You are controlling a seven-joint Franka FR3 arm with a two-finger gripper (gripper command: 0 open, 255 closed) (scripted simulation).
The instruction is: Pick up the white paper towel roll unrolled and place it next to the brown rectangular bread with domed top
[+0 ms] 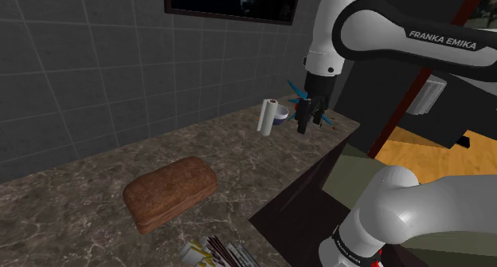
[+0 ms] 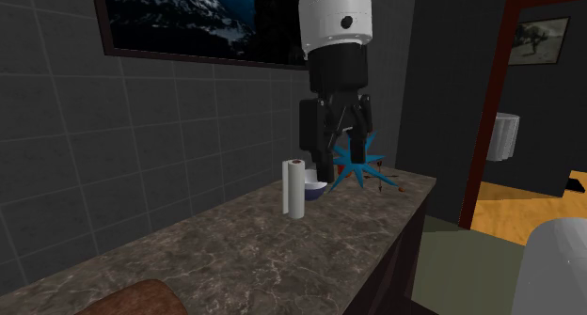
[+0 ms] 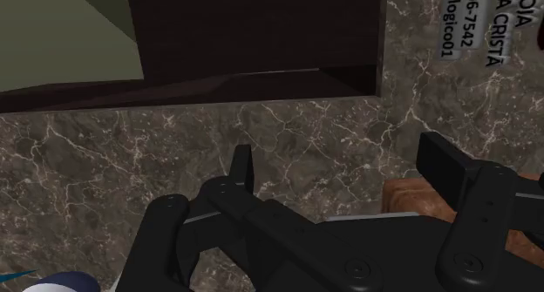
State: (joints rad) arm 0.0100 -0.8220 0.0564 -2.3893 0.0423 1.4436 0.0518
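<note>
Marble table [image 1: 64,202], frame centre: spread, empty end effector [image 1: 305,126] may knock the upright paper towel roll [image 1: 268,116] over.

Paper towel roll [image 1: 267,116] upright on counter [image 1: 72,206], claw [image 1: 304,128] just beside, brown bread [image 1: 170,194] well apart

One roll [image 1: 268,116], one loaf [image 1: 170,194] (brown), one bowl [image 2: 317,185].

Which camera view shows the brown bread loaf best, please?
The shoulder view: the whole bread loaf lies unobstructed on the counter. The second exterior view catches one end; the wrist view, probably a brown corner.
</note>
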